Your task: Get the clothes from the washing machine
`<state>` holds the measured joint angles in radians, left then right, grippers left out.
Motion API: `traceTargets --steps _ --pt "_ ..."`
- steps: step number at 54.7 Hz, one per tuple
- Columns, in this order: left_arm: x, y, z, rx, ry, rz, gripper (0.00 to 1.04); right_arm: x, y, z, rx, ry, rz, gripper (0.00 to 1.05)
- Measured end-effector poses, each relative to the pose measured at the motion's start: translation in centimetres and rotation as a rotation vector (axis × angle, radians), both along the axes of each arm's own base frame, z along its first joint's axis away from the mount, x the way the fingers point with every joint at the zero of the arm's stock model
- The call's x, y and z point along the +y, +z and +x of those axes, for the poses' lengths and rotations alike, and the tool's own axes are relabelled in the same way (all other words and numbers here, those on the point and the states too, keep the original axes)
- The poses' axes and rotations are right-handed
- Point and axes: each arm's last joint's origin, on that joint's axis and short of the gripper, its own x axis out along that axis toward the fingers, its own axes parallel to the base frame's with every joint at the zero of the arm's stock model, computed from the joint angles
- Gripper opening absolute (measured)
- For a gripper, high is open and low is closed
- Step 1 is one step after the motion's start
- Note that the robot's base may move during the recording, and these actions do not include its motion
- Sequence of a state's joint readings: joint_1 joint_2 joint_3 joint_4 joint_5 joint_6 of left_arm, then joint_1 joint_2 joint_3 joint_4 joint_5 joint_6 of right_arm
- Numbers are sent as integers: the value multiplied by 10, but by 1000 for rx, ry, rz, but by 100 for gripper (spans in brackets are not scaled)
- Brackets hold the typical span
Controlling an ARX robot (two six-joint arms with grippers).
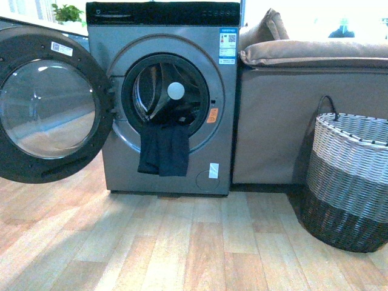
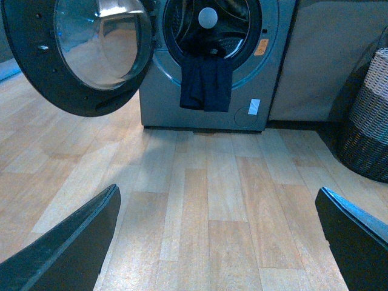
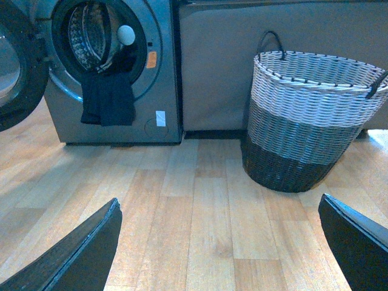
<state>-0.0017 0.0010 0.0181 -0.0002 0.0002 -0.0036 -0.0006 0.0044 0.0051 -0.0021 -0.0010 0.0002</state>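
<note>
The grey washing machine [image 1: 163,97] stands ahead with its round door [image 1: 51,103] swung open to the left. Dark navy clothes [image 1: 163,148] hang limp out of the drum's mouth and down the front panel; they also show as clothes [image 2: 206,82] and clothes [image 3: 109,100]. A pale round hub cap sits inside the drum. My left gripper [image 2: 218,242] is open over bare floor, well short of the machine. My right gripper [image 3: 221,242] is open too, with nothing between its fingers. Neither arm appears in the front view.
A woven laundry basket [image 1: 348,182], white above and dark below, stands on the wooden floor at the right; it shows as basket [image 3: 309,121]. A grey-brown sofa [image 1: 285,115] sits behind it, next to the machine. The open door juts out on the left.
</note>
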Motion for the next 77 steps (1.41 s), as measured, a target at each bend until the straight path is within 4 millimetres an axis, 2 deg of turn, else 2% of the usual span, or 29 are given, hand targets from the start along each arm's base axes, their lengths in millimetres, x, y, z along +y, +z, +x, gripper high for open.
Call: traceTargets --steps 77 --pt "0 0 0 1 0 0 98 0 0 0 0 0 0 97"
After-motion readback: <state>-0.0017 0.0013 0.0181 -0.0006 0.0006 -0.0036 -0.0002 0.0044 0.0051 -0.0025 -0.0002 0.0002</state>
